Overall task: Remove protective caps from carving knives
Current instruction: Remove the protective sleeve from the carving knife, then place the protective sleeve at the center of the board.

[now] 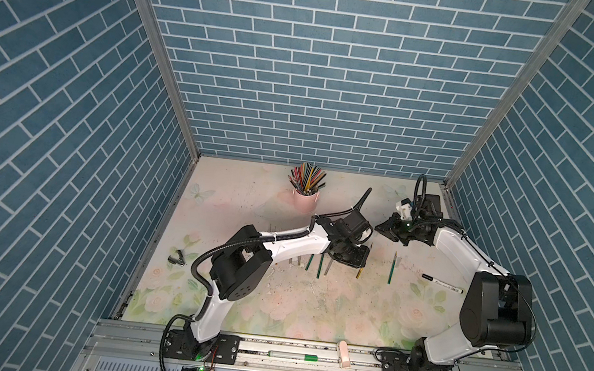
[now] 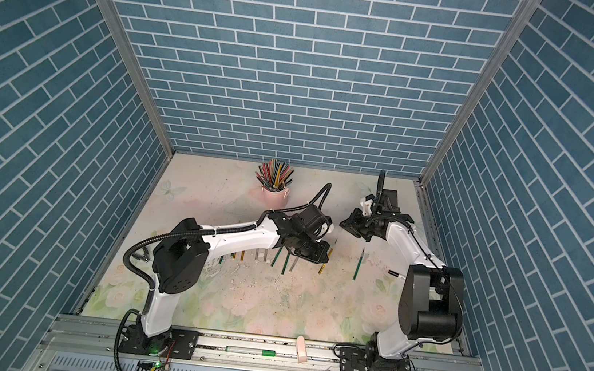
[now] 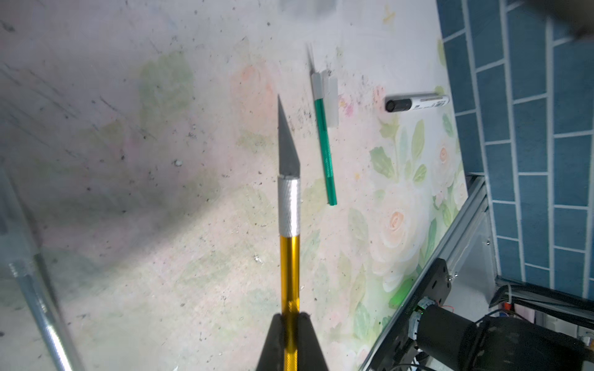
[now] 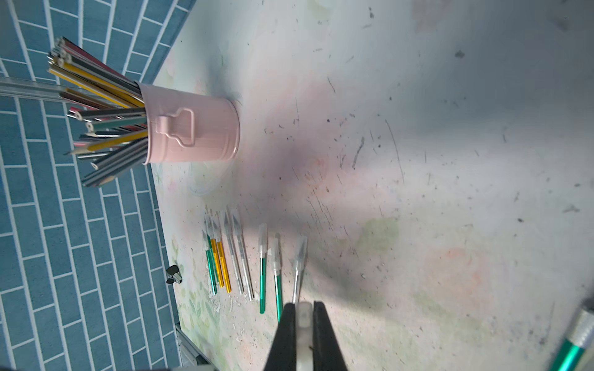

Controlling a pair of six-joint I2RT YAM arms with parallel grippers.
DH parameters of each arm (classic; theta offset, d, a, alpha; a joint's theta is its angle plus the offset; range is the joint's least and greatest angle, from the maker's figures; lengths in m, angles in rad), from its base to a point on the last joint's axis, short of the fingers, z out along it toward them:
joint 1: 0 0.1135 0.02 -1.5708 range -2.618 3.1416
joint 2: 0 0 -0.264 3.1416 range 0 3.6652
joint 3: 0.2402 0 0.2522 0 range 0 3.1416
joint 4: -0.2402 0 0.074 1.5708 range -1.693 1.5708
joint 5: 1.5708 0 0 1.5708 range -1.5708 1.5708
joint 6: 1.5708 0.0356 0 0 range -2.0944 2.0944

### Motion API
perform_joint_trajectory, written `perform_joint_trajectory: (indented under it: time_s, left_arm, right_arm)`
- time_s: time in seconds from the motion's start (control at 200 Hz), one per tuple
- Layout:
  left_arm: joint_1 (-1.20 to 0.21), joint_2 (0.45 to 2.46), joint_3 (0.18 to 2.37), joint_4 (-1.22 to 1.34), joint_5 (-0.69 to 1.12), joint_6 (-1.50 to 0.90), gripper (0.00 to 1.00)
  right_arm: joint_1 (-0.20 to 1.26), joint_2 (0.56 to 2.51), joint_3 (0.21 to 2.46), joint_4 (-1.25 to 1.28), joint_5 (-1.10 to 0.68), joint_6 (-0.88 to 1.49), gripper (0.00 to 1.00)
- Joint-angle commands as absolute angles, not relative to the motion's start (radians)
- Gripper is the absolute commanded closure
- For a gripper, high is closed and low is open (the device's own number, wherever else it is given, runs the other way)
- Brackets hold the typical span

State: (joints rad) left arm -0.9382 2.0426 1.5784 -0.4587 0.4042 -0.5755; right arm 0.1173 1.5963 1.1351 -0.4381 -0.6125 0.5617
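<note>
The left gripper (image 3: 291, 316) is clamped on the handle of a gold-handled knife (image 3: 289, 257). Its bare grey blade points straight out from the fingers, and in a top view its long axis runs from the near edge toward the far edge of the tabletop (image 1: 248, 196). The right gripper (image 4: 303, 306), toward the far right corner, is pinched on a translucent cap (image 4: 303, 321) that stands lengthwise between its fingers. Near the far edge a pink cup (image 4: 196, 128) stands upright, crammed with coloured pencils (image 4: 103, 112) fanning out of its mouth. A row of capped knives (image 4: 238, 253) with green, gold and silver handles lies mid-tabletop toward the left edge, roughly parallel, capped tips toward the far edge. Toward the right edge a green knife (image 3: 324, 144) lies with its blade bare and pointing the same way, a loose cap (image 3: 332, 99) just beside it. A white marker (image 3: 416, 102) lies crosswise nearer that edge.
</note>
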Motion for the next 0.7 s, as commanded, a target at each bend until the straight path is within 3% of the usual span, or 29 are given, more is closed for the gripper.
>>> perform_joint_trajectory:
  time_s: [0.0,0.56,0.69]
  left_arm:
    - [-0.939,2.023,1.546,-0.504,0.373,-0.554,1.00]
    - [-0.875,1.984,1.493,-0.416,0.381,-0.598,1.00]
    - [-0.867,1.999,1.514,-0.419,0.389,-0.591,1.00]
  right_arm:
    - [0.112,1.627,1.189,-0.450,-0.589,0.560,1.00]
    - [0.112,1.644,1.095,-0.641,-0.410,0.416,1.00]
    - [0.114,1.653,1.075,-0.646,-0.387,0.410,0.93]
